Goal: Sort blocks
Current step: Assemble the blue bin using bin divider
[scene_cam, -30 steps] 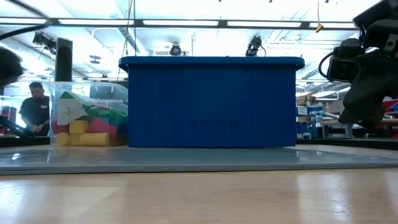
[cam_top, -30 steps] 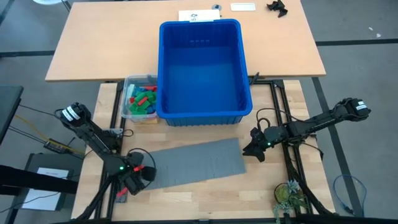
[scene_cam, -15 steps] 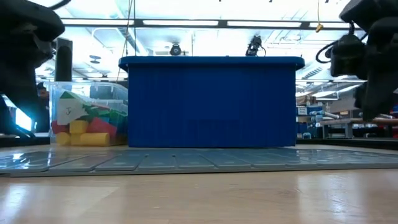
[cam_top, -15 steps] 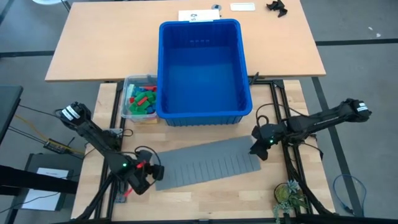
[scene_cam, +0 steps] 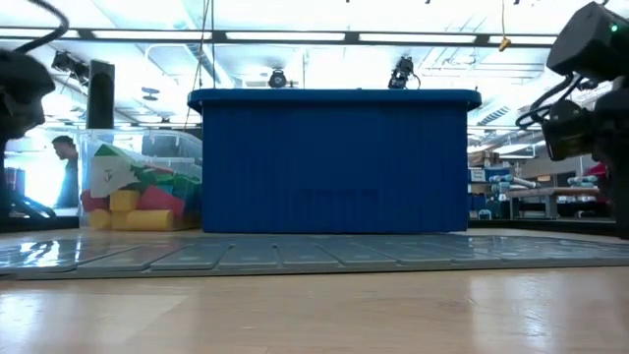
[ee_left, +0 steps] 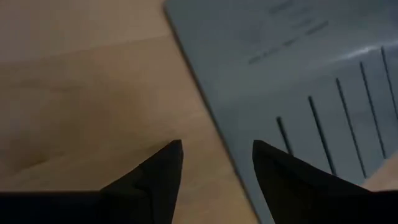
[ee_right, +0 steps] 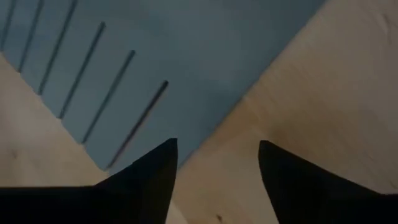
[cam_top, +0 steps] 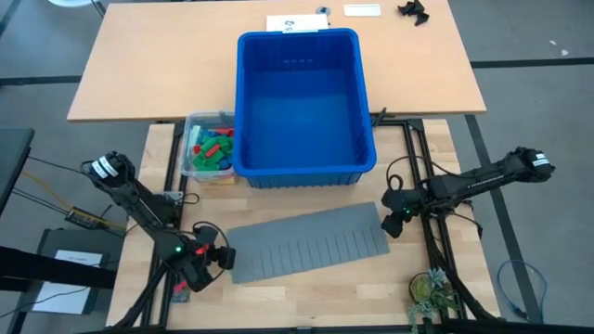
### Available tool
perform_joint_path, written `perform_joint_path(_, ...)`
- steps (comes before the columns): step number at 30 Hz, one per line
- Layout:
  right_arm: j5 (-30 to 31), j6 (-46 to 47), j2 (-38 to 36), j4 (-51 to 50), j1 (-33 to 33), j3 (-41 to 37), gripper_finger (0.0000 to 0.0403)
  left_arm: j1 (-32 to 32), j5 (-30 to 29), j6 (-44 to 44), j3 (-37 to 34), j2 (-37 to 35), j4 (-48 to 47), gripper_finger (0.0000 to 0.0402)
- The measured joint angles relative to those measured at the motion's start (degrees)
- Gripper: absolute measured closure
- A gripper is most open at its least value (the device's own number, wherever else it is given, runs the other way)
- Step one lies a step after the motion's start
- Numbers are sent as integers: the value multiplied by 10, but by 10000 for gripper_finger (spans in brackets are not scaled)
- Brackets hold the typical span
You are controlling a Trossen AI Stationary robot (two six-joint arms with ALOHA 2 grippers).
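The blocks [cam_top: 212, 144] are red, yellow, blue and green. They lie piled in a small clear tub [cam_top: 191, 160] against the left side of the big blue bin [cam_top: 302, 107]; the low view shows the blocks [scene_cam: 138, 202] through the tub's wall. A grey slotted mat [cam_top: 306, 243] lies flat on the wooden table between my arms. My left gripper [ee_left: 217, 149] stands open just above the mat's left edge [ee_left: 214, 118]. My right gripper [ee_right: 217, 146] stands open just above the mat's right edge [ee_right: 249, 93]. Neither holds anything.
The blue bin [scene_cam: 334, 162] stands behind the mat at the middle of the table. A small plant [cam_top: 432, 292] sits at the near right corner. Bare wood lies near the table's front edge [cam_top: 306, 301]. A person [scene_cam: 64, 177] stands far behind the table.
The grey mat has slid toward the table's right edge and still lies flat. My right gripper has moved right along with the mat's right end. My left gripper went right, then back left, and now stands off the mat's left edge.
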Motion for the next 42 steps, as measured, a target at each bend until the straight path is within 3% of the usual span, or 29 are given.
perform_joint_path(6, 7, -2, -2, 20, 0, -28, 155, 4, -27, 18, -34, -2, 65, 194)
perform_joint_path(17, 10, 36, -11, 71, 0, -55, 184, 5, -66, 43, -55, 1, 149, 194)
perform_joint_path(30, -20, -73, -10, 72, -45, -57, 204, 9, -99, 41, -55, 13, 163, 194)
perform_joint_path(42, -57, -73, -11, 91, -95, -72, 214, 19, -98, 62, -54, 15, 164, 194)
